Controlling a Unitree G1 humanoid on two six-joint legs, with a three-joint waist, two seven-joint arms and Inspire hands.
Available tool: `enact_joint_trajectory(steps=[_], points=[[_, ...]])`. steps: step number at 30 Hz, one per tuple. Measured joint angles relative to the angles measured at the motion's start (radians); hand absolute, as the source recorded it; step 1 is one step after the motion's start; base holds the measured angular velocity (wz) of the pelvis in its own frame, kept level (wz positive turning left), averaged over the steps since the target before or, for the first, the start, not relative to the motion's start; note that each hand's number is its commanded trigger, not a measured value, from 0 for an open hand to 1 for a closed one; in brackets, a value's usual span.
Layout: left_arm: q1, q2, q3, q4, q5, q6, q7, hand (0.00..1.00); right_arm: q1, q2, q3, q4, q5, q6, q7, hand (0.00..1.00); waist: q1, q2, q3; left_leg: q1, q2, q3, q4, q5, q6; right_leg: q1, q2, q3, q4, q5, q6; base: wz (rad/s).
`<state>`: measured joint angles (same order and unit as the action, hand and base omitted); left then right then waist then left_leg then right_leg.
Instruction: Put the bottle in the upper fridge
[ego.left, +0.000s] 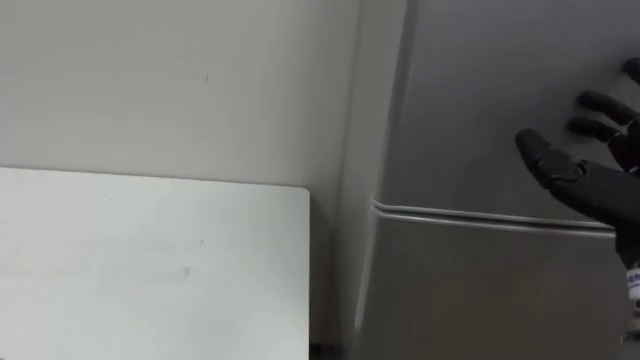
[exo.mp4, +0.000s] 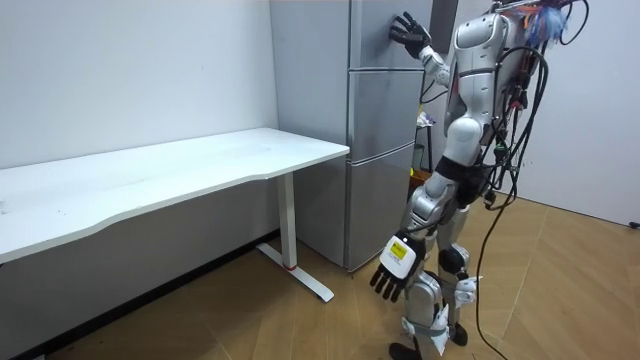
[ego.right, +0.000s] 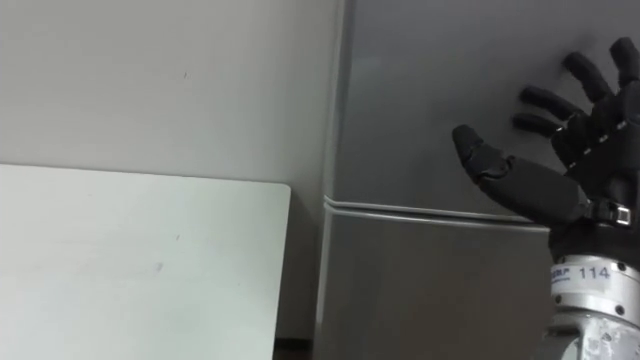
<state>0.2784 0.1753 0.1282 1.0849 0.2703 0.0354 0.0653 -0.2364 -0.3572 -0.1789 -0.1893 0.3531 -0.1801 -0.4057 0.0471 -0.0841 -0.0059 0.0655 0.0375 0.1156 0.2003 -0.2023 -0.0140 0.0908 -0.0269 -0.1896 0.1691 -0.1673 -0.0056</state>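
Observation:
A grey three-door fridge (exo.mp4: 375, 120) stands against the wall with all doors closed. Its upper door (ego.left: 480, 100) meets the middle door (ego.left: 470, 290) at a thin seam. My right hand (ego.right: 560, 160) is raised in front of the upper door near its right side, open, fingers spread, holding nothing; whether it touches the door I cannot tell. In the room view this right hand (exo.mp4: 408, 32) is up by the fridge's top corner. My left hand (exo.mp4: 392, 270) hangs at my side, fingers relaxed and empty. I stand upright close to the fridge front.
A white desk (ego.left: 150, 260) stands left of the fridge, with a narrow gap between its edge and the fridge side. In the room view the desk (exo.mp4: 200, 165) runs along the pale wall. Wooden floor lies behind me.

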Motion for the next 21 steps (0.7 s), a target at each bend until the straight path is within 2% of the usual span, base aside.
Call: enact_joint_trajectory(steps=[3,5,7,8,12,16,21], points=[[0.008,-0.001,0.013,0.001,0.0,0.0,0.009,0.0,0.0,-0.036,-0.021,-0.014,0.016,0.001,-0.021,0.0,-0.016,0.001,0.0021,-0.002,0.0,-0.01,-0.001,0.0,0.0,-0.001,0.0,-0.004,0.0,-0.001,0.001,0.06],[0.007,-0.001,0.028,0.0,0.001,-0.001,0.019,0.0,0.0,-0.041,-0.054,-0.014,0.014,0.006,-0.039,0.0,-0.018,0.0,0.0052,-0.002,0.0,-0.01,-0.003,0.0,0.0,-0.002,0.001,-0.004,0.0,-0.001,0.001,0.0],[0.008,-0.001,0.047,-0.003,0.005,-0.002,0.022,0.0,0.001,-0.051,-0.099,-0.013,0.015,0.007,-0.079,0.0,-0.023,-0.006,0.0153,-0.003,0.0,-0.01,-0.003,0.0,0.0,-0.004,0.001,-0.003,-0.002,-0.002,0.001,0.0],[0.008,0.0,0.047,-0.003,0.004,-0.002,0.024,0.0,0.001,-0.054,-0.109,-0.013,0.02,0.008,-0.09,0.0,-0.026,-0.007,0.0165,-0.004,0.001,-0.01,-0.003,0.0,0.0,-0.006,0.001,-0.003,-0.003,-0.002,0.001,0.0],[0.014,-0.001,0.046,-0.003,0.001,-0.002,0.054,0.0,0.001,-0.099,-0.168,-0.011,0.039,0.013,-0.131,0.0,-0.07,-0.016,0.0128,-0.017,-0.001,-0.007,-0.004,0.0,0.0,-0.008,0.001,-0.001,-0.017,-0.001,0.001,0.01],[0.014,0.0,0.048,0.007,0.001,-0.009,0.082,0.0,0.003,-0.11,-0.223,-0.011,0.039,0.019,-0.174,0.0,-0.098,-0.019,0.0077,0.0,0.003,0.004,-0.015,0.0,-0.001,-0.002,0.005,0.002,-0.016,-0.001,0.001,-0.07],[0.014,-0.001,0.066,-0.001,-0.001,-0.015,0.084,0.0,0.043,-0.119,-0.317,-0.009,0.038,0.02,-0.239,0.0,-0.109,-0.026,0.0052,0.0,0.004,0.012,-0.02,0.0,-0.001,-0.008,0.005,0.011,-0.015,-0.001,0.001,-0.04]])
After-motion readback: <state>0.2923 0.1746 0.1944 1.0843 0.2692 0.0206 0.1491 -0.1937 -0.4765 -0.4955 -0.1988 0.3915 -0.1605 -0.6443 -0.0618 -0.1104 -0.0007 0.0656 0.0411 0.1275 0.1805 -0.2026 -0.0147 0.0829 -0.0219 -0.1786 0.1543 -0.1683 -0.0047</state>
